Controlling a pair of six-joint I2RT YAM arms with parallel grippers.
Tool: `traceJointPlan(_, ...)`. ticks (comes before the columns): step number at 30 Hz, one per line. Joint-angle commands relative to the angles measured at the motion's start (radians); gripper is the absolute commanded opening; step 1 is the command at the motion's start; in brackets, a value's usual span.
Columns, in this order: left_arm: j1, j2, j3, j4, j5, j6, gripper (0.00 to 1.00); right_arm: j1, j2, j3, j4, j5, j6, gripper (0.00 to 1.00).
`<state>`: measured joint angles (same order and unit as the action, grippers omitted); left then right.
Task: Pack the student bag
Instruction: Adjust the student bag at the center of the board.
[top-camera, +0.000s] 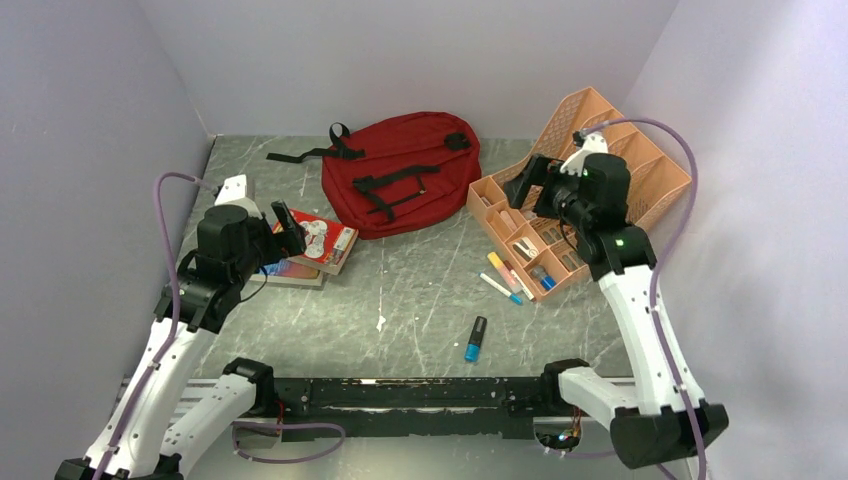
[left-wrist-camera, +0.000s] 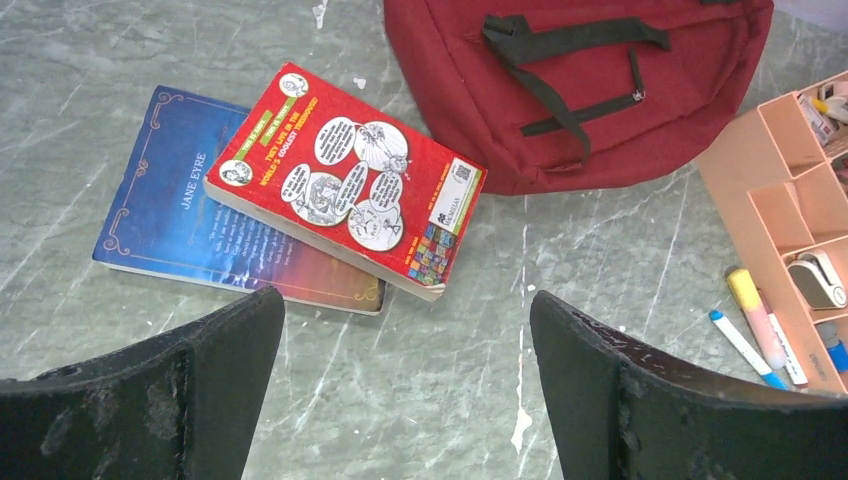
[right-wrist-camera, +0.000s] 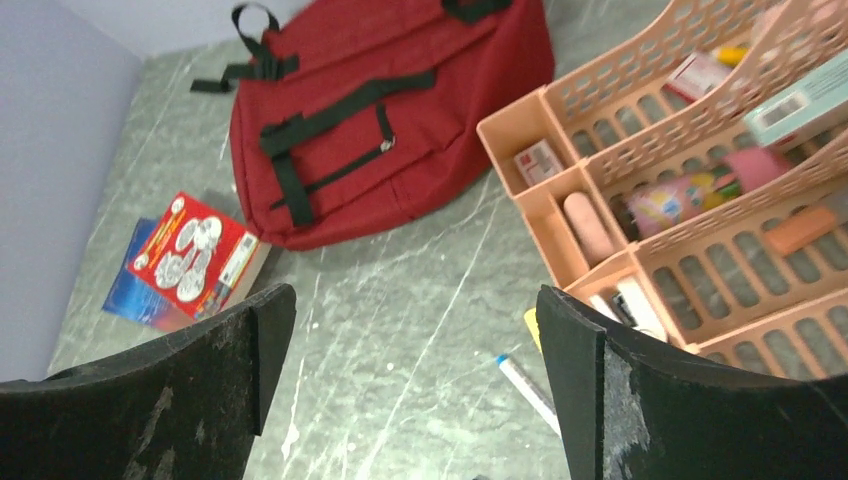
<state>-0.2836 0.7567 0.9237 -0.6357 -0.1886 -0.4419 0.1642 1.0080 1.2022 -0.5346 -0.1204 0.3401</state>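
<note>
Dark-red soft fabric backpack (top-camera: 400, 170) lies flat, straps up, mid far edge of grey marbled table (top-camera: 420, 290). Nothing packed yet, by look: red paperback (top-camera: 320, 240) atop blue paperback (left-wrist-camera: 170, 215) near left edge, pens (top-camera: 503, 275) loose beside peach mesh organiser (top-camera: 600, 170), far right corner. Left claw (left-wrist-camera: 405, 300), right claw (right-wrist-camera: 415, 298) spread wide, empty.

We see only part of the blue book (left-wrist-camera: 170, 220) near the left edge of the table (left-wrist-camera: 480, 400), since the red book (left-wrist-camera: 350, 185) lies across it. The student bag (left-wrist-camera: 560, 110) runs off the top of the left wrist view, so we cannot tell whether it is zipped. The peach organiser (left-wrist-camera: 725, 195) is cut by the right edge in both wrist views, the right arm (top-camera: 600, 200) masks its middle from above, and each wrist view's bottom edge cuts off its own end effector (left-wrist-camera: 405, 302).
</note>
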Motion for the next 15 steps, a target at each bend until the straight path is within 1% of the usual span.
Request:
traceJointPlan(1,0.011,-0.014,-0.022,-0.005,0.009,0.042,0.97,0.017,0.052,-0.024,0.013,-0.12,0.059,0.92)
traceJointPlan(3,0.011,-0.019,-0.029,-0.011,0.014,0.069,0.97,0.068,0.101,-0.04,0.03,-0.092,0.105,0.89)
traceJointPlan(7,0.011,-0.051,-0.055,0.021,0.102,0.121,0.97,0.233,0.189,-0.066,0.085,0.095,0.161,0.89)
traceJointPlan(8,0.011,-0.06,-0.064,0.038,0.123,0.128,0.97,0.262,0.218,-0.067,0.11,0.114,0.171,0.89)
traceJointPlan(11,0.011,-0.077,-0.098,0.057,0.111,0.106,0.97,0.286,0.329,-0.025,0.149,0.156,0.174,0.88)
traceJointPlan(15,0.011,-0.076,-0.104,0.071,0.117,0.11,0.97,0.286,0.495,0.117,0.146,0.249,0.103,0.88)
